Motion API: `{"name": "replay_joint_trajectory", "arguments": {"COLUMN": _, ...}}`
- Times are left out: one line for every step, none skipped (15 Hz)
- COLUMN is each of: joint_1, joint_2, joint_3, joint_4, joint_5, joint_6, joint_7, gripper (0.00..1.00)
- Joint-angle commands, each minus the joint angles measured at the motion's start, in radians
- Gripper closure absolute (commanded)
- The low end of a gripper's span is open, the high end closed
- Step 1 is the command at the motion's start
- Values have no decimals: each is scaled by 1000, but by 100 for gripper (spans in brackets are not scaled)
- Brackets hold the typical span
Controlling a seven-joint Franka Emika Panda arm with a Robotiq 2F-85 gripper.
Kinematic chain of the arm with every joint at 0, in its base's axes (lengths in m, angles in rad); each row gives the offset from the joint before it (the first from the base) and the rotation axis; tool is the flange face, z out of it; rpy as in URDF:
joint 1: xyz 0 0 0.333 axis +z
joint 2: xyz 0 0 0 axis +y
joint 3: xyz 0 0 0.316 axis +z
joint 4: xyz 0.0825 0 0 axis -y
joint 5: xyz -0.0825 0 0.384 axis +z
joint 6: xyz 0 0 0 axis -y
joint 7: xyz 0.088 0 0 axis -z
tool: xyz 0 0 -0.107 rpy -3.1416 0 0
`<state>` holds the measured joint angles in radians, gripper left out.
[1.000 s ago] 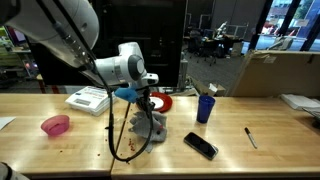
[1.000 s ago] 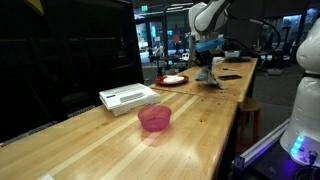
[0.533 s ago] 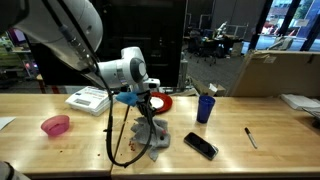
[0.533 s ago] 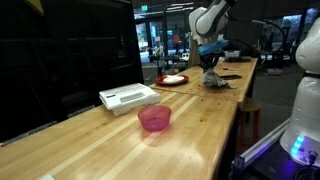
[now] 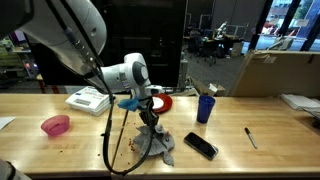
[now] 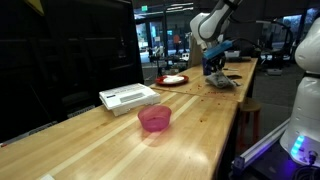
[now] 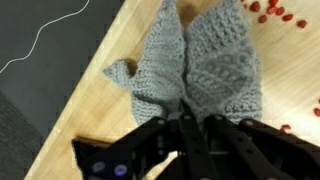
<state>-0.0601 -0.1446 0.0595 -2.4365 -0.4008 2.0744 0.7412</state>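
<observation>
My gripper (image 5: 147, 113) is shut on a grey knitted cloth (image 5: 153, 143) and holds it by a pinched fold, so the cloth hangs down with its lower part draped on the wooden table (image 5: 90, 150). In the wrist view the black gripper (image 7: 187, 118) has its fingers pressed together on the top of the grey knitted cloth (image 7: 195, 60), which spreads out below over the wood. From the far end of the table the gripper (image 6: 213, 68) and the cloth (image 6: 222, 81) show small near the table's front edge.
A black phone (image 5: 200, 145) lies just beside the cloth. A blue cup (image 5: 205, 107), a red plate (image 5: 163, 101), a pen (image 5: 250, 137), a pink bowl (image 5: 56, 125) and a white box (image 5: 88, 98) stand on the table. Small red bits (image 7: 285, 12) lie scattered on the wood.
The arm has carried the pinched cloth sideways toward the phone and the table's front edge; the cloth trails along under the shut gripper.
</observation>
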Motion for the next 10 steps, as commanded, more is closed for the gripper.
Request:
{"name": "replay_joint_trajectory", "arguments": {"joint_1": -6, "joint_2": 20, "joint_3": -4, "joint_4": -10, "joint_5": -166, "joint_6": -8, "joint_7": -28, "gripper": 98}}
{"name": "replay_joint_trajectory", "arguments": {"joint_1": -5, "joint_2": 33, "joint_3": -10, "joint_4": -13, "joint_5": -204, "joint_6": 6, "joint_7": -67, "gripper": 98}}
{"name": "replay_joint_trajectory", "arguments": {"joint_1": -3, "joint_2": 45, "joint_3": -15, "joint_4": -17, "joint_5": -246, "joint_6": 16, "joint_7": -91, "gripper": 98}}
{"name": "replay_joint_trajectory", "arguments": {"joint_1": 0, "joint_2": 54, "joint_3": -17, "joint_4": -20, "joint_5": -288, "joint_6": 30, "joint_7": -111, "gripper": 98}}
{"name": "replay_joint_trajectory", "arguments": {"joint_1": 4, "joint_2": 62, "joint_3": -20, "joint_4": -23, "joint_5": -325, "joint_6": 43, "joint_7": -125, "gripper": 98}}
{"name": "replay_joint_trajectory", "arguments": {"joint_1": 9, "joint_2": 72, "joint_3": -21, "joint_4": -23, "joint_5": -339, "joint_6": 56, "joint_7": -127, "gripper": 98}}
{"name": "replay_joint_trajectory", "arguments": {"joint_1": 14, "joint_2": 82, "joint_3": -21, "joint_4": -25, "joint_5": -339, "joint_6": 65, "joint_7": -122, "gripper": 98}}
{"name": "replay_joint_trajectory", "arguments": {"joint_1": 21, "joint_2": 91, "joint_3": -18, "joint_4": -27, "joint_5": -318, "joint_6": 68, "joint_7": -121, "gripper": 98}}
{"name": "replay_joint_trajectory", "arguments": {"joint_1": 28, "joint_2": 98, "joint_3": -16, "joint_4": -28, "joint_5": -304, "joint_6": 67, "joint_7": -118, "gripper": 98}}
{"name": "replay_joint_trajectory", "arguments": {"joint_1": 37, "joint_2": 102, "joint_3": -12, "joint_4": -33, "joint_5": -288, "joint_6": 66, "joint_7": -113, "gripper": 98}}
